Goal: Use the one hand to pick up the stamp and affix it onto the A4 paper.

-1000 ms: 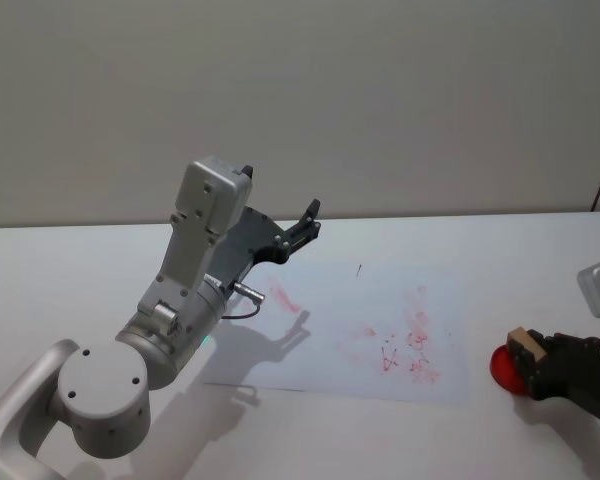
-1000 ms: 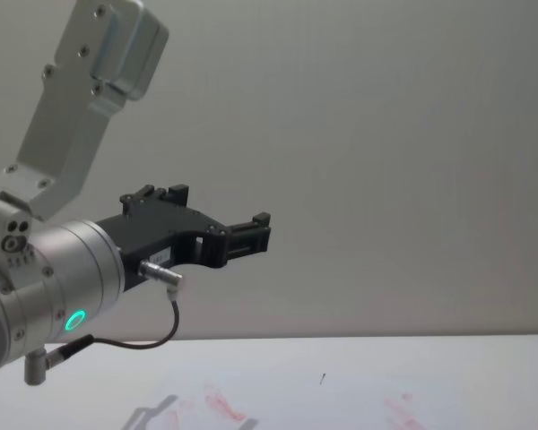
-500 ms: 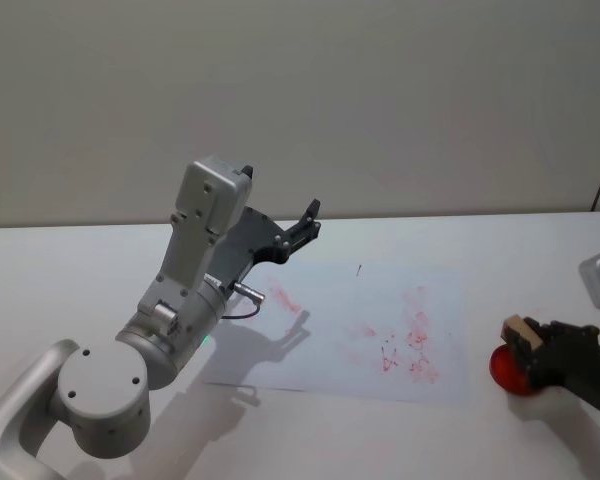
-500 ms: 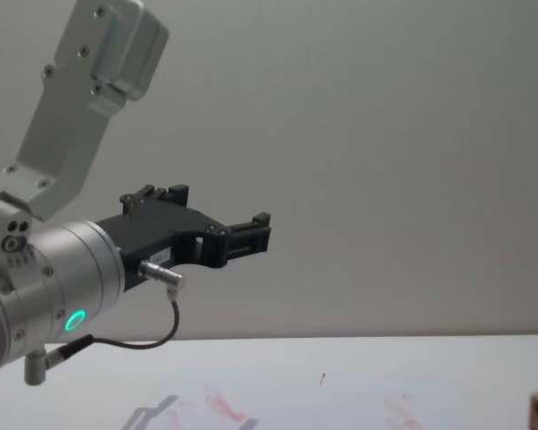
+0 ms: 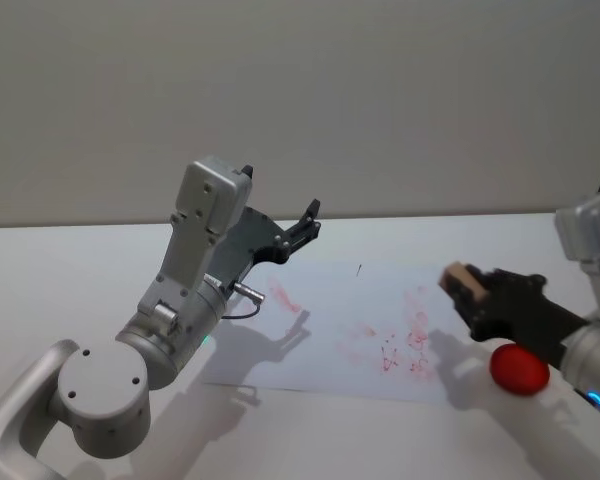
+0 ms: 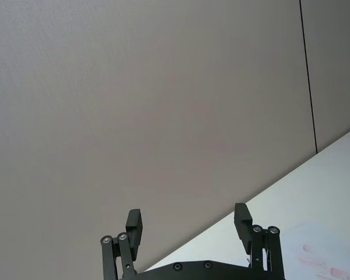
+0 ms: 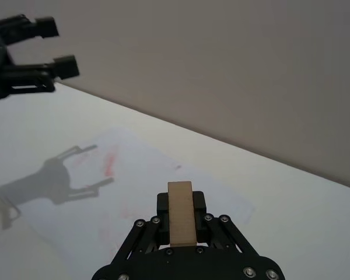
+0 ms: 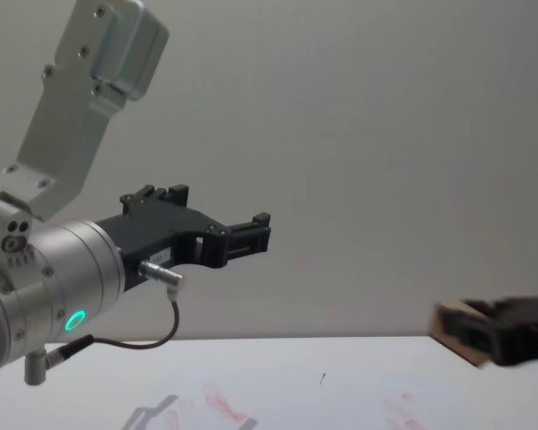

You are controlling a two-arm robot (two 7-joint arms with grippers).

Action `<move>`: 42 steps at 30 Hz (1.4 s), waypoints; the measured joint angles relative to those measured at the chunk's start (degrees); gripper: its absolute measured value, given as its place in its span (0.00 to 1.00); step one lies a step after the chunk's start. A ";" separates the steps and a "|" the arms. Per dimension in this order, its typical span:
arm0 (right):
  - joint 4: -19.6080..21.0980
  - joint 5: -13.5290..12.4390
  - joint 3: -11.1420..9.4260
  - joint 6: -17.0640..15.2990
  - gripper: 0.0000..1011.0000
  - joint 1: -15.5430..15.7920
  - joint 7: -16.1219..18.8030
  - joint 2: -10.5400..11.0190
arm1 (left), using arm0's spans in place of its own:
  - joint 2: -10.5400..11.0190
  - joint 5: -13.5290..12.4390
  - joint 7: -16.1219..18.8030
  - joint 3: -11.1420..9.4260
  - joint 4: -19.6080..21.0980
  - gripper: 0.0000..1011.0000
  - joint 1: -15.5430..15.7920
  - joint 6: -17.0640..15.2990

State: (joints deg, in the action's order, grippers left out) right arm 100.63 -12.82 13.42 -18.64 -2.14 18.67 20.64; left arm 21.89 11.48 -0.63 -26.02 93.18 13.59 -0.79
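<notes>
Wooden, light brown: stamp (image 5: 459, 277), one piece. Pinched between the black fingers of the right hand (image 5: 472, 292), right of centre in the head view and clear of the surface (image 5: 70, 270). The right wrist view shows the stamp (image 7: 181, 224) clamped from both sides. Its long axis runs along the fingers, and its far end pokes out past their tips.

White, thin, flat: A4 paper (image 5: 330, 350), one sheet, lying at frame centre in the head view and marked with pale red smears.

Key relation: the paper lies below the stamp and towards the picture's left. The stamp hangs about over the sheet's right-hand margin, with air between them. Its exposed end points up and left, not down at the sheet. The coming move is judged to be a short carry leftward, a tilt to bring the stamping face downward, then a descent. Which face carries the ink cannot be told.

Red, round: one item (image 5: 520, 368) on the surface at lower right, just beside the paper's right edge and under the right hand.

Black, jawed: left hand (image 5: 302, 226), raised above the paper's upper left corner with fingers spread and nothing in them. It is parked, and much the farther of the two from the stamp. In the chest view it (image 8: 251, 231) sits mid-left, with the right hand (image 8: 507, 339) and stamp (image 8: 453, 324) at the right edge.
</notes>
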 joint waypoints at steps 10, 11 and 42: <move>-3.59 2.03 2.80 -0.43 0.21 -3.71 3.65 -4.00 | 0.00 0.00 0.00 0.00 0.00 0.99 0.00 0.00; -4.02 2.40 2.99 -0.45 0.21 -3.93 3.84 -4.23 | 0.00 0.00 0.00 0.00 0.00 0.99 0.00 0.00; -16.80 7.88 8.40 -0.52 0.21 -8.02 2.91 -10.68 | 0.00 0.00 0.00 0.00 0.00 0.99 0.00 0.00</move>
State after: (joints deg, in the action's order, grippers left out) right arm 83.83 -4.93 21.82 -19.16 -10.17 21.58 9.96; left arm 21.89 11.48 -0.62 -26.02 93.18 13.59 -0.80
